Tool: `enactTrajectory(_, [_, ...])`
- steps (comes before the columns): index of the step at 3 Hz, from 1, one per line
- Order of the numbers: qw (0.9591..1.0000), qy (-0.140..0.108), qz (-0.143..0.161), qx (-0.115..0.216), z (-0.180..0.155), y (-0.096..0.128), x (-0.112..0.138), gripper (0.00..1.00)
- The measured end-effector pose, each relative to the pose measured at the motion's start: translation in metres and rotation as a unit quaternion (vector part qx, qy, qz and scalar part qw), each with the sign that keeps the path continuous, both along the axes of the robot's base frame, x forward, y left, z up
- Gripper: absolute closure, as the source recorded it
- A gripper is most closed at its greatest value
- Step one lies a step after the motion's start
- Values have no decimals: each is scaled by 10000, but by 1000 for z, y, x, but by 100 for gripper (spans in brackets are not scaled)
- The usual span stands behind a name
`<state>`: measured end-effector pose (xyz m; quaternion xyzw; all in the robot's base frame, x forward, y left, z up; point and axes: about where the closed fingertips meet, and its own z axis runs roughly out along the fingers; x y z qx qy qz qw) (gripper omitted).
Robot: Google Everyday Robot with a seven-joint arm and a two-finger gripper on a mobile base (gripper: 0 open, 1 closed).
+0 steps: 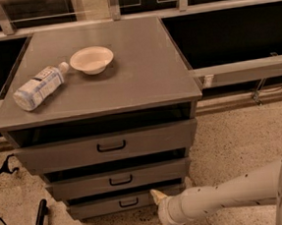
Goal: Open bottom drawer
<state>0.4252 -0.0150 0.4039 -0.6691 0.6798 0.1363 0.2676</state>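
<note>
The bottom drawer, a shallow grey front with a small black bar handle, is sitting lowest in the cabinet, near the floor. The gripper is hovering just beside its right end, fingers spread, pinching nothing. A bottle and a bowl are lying on the cabinet top.

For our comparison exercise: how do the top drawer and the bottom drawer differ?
The top drawer has a taller front; the bottom drawer is shallower. The top drawer sits highest; the bottom drawer is lowest, the gripper near its right end. Both are grey with black handles.
</note>
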Motion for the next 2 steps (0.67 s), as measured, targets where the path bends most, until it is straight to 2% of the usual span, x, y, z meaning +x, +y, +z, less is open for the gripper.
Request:
enactTrajectory(1, [9997,106,-182,156,-27,-13,18,0])
enactTrajectory(2, [9978,401,-419,327,-91,-22,68,0])
